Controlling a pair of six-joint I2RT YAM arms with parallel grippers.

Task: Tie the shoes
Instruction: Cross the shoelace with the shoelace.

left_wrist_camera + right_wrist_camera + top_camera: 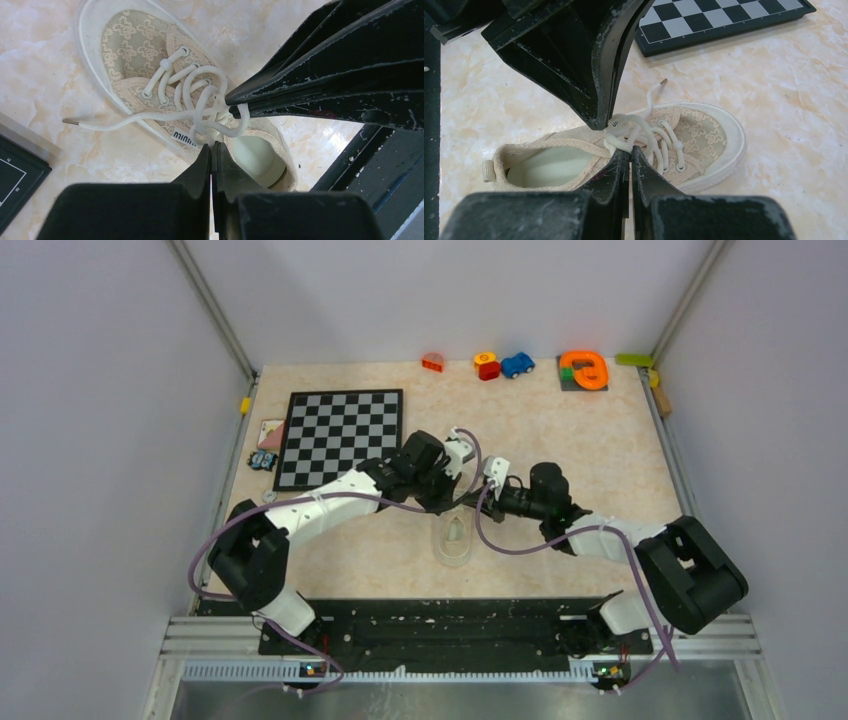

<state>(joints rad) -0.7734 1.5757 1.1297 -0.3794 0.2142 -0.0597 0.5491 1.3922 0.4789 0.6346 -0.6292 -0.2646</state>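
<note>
The cream shoe [455, 540] lies on the table between both arms, toe away from the arm bases. Seen from the left wrist, the shoe [135, 50] has white laces [200, 95] bunched in loops over the tongue. My left gripper [214, 146] is shut, with a lace loop pinched at its tips. The right gripper's black fingertips [235, 100] come in from the right, also nipping a loop. In the right wrist view my right gripper [630, 150] is shut on a lace strand above the shoe [704, 135]. One free lace end [655, 92] trails toward the chessboard.
A chessboard [340, 437] lies at the back left of the shoe, with small items [265, 445] beside its left edge. Toys stand along the far edge: a red block [433, 362], a blue car [517, 364] and an orange ring [583, 370].
</note>
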